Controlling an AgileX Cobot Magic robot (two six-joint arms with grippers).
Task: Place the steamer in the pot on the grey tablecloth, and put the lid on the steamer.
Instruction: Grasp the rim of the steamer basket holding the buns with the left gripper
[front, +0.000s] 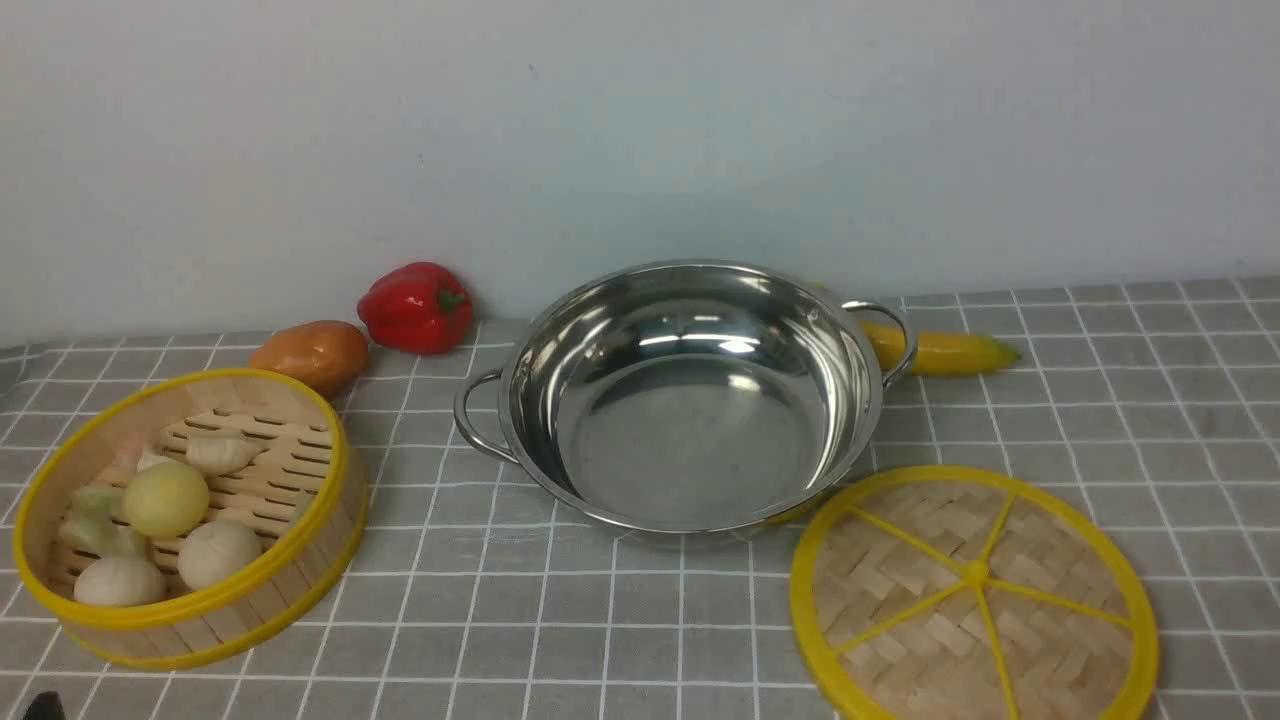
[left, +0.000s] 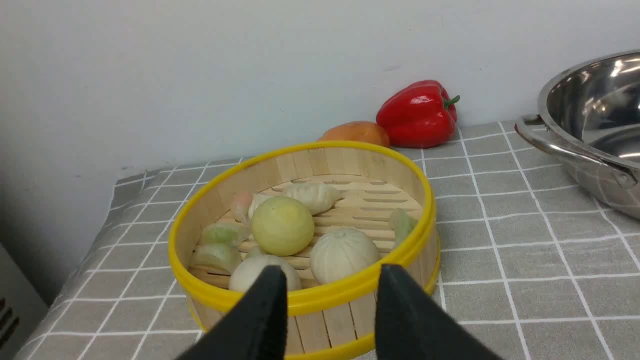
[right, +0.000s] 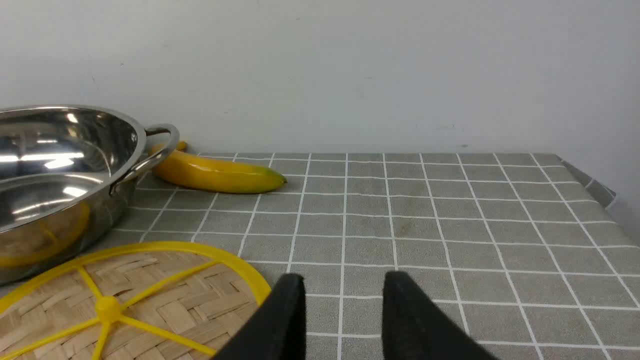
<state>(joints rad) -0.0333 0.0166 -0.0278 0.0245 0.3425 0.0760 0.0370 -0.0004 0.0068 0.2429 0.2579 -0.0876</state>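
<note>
Across the whole bench the grey tablecloth (front: 640, 620) is lying flat, soft cloth ruled into thin white squares, and nothing of the job is looking done yet: by my reading we are sitting at the very first step, the approach to the steamer. Mid-cloth, the pot (front: 600, 340) is standing empty, wide, shallow, mirror-bright steel with a loop handle on each side. Just in front of it on the robot's right the lid (front: 975, 590) is lying flat, a woven bamboo disc in a thick yellow hoop with five yellow spokes, its edge sitting close against the pot's wall. Over on the left, apart from the pot, the steamer (front: 230, 620) is resting on the cloth, a round basket of pale bamboo strips with smooth yellow rims and a slatted floor. Along the back wall a banana (front: 945, 350), a glossy red pepper (front: 415, 305) and an orange fruit (front: 312, 352) are playing no part. Inside the basket, matte pale buns (front: 165, 497) and dumplings are lying loose. The left gripper (left: 332, 272) is hovering by the basket's near rim, black fingers spread, nothing between them; the right gripper (right: 345, 277) is hanging beside the lid, fingers likewise apart and gripping nothing. Next, I judge, the left arm is needing to straddle that thin wall, close, and lift level so nothing is rolling out.
</note>
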